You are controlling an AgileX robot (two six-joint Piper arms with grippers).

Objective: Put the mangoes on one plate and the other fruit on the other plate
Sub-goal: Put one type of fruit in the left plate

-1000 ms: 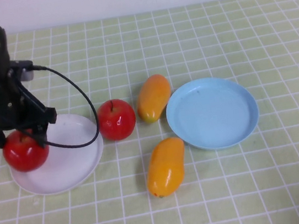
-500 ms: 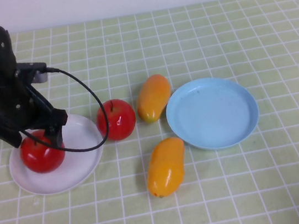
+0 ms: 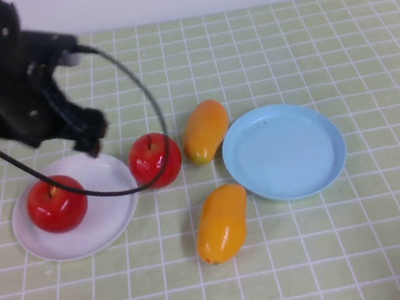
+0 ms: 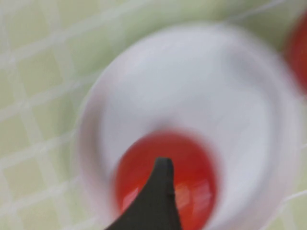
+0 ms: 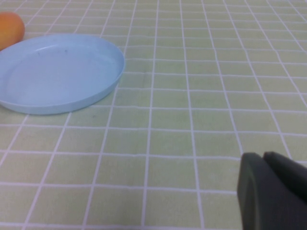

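Since half a second ago, our left gripper (image 3: 87,140) has lifted off the apple on the white plate (image 3: 109,222) toward the upper left of the high view; its jaws stand wide open. That apple (image 3: 57,204) rests on the plate at lower left, the second apple (image 3: 154,160) just beside its rim. Both mangoes (image 3: 205,130) lie left of the blue plate (image 3: 284,151), while our right gripper (image 5: 271,194) shows only in its wrist view, jaws together.
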